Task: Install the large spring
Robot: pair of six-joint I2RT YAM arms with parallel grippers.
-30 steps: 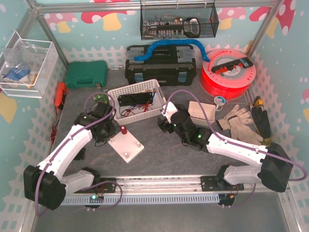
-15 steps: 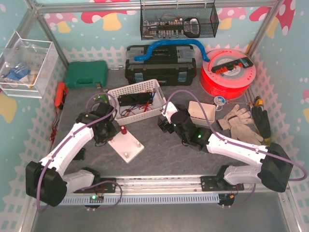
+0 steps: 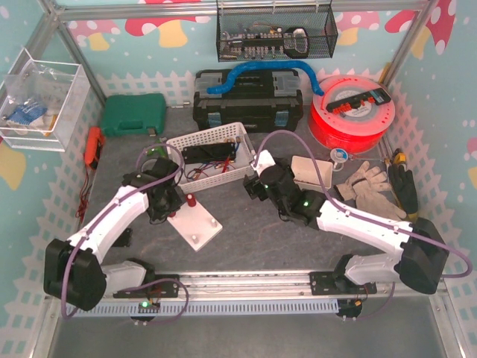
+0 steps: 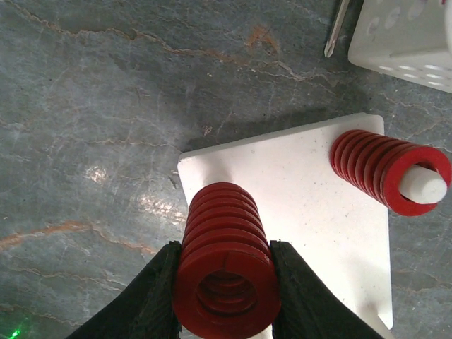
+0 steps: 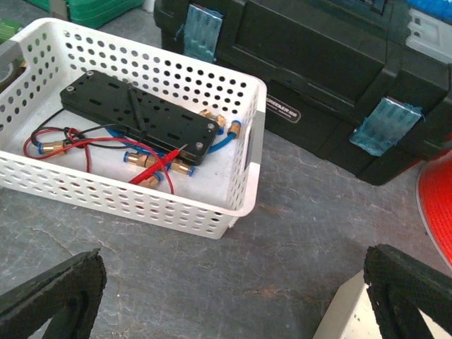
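Observation:
My left gripper [image 4: 224,286] is shut on the large red spring [image 4: 224,254], one finger on each side of its coils. It holds the spring upright over the near left corner of the white peg plate [image 4: 318,212]. A second red spring [image 4: 385,169] sits on a white peg at the plate's far right. In the top view the left gripper [image 3: 168,210] is at the plate's [image 3: 201,227] left corner, beside that mounted spring [image 3: 191,200]; the held spring is hidden there. My right gripper [image 5: 233,304] is open and empty, near the white basket [image 5: 247,169].
The basket [image 3: 246,142] holds a black plate, wires and brass fittings. A black toolbox [image 3: 250,101] stands behind it. A small white box [image 3: 309,171], grey gloves [image 3: 365,183] and a red spool [image 3: 350,112] lie to the right. A green case [image 3: 133,113] is at the far left.
My left gripper has moved slightly down over the plate's left corner, still holding the spring. My right arm has drawn a little back toward the basket.

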